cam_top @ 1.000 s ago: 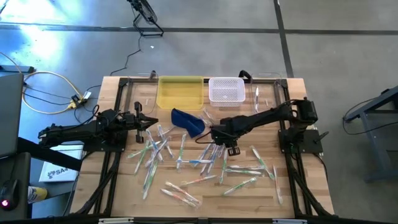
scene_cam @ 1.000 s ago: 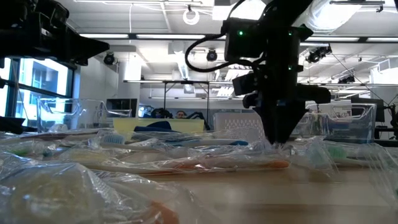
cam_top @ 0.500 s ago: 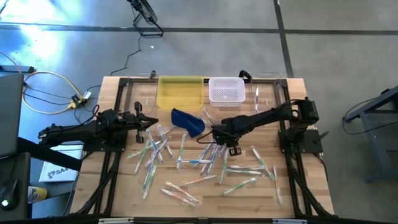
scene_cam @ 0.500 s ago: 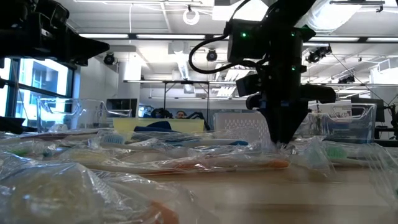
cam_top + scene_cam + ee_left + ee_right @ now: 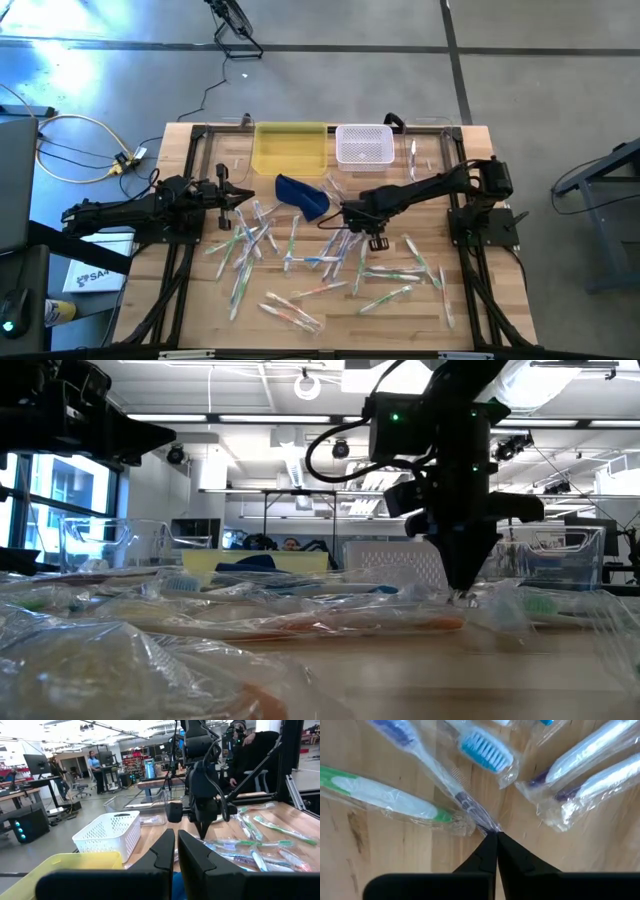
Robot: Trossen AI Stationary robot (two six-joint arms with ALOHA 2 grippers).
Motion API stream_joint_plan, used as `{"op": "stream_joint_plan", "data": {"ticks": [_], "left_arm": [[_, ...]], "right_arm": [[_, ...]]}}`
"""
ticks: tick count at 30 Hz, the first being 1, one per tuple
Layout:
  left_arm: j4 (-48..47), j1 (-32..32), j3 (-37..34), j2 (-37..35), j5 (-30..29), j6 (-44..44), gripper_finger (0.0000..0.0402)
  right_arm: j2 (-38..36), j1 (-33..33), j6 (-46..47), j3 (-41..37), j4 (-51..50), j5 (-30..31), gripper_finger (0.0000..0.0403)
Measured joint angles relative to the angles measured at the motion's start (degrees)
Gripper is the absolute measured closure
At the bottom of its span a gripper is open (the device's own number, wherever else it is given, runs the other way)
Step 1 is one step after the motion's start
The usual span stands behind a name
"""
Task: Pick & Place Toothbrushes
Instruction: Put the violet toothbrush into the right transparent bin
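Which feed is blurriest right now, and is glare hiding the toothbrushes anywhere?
Low view: the near wrapped toothbrushes are a soft blur with shiny wrappers. High view: a bright patch on the floor, none on the table. Right wrist view: sharp, only slight wrapper sheen.

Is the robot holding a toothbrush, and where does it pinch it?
Yes. The right gripper pinches the wrapped end of a purple and white toothbrush. The left gripper holds nothing.
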Motion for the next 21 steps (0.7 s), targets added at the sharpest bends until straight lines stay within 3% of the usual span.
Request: {"op": "stream_joint_plan", "data": {"ticks": [21], "left_arm": [[-0.2, 0.0, 0.0, 0.0, 0.02, -0.01, 0.0385]], "right_arm": [[-13.48, -0.13, 5.18, -0.09, -1.91, 3.45, 0.04]]}}
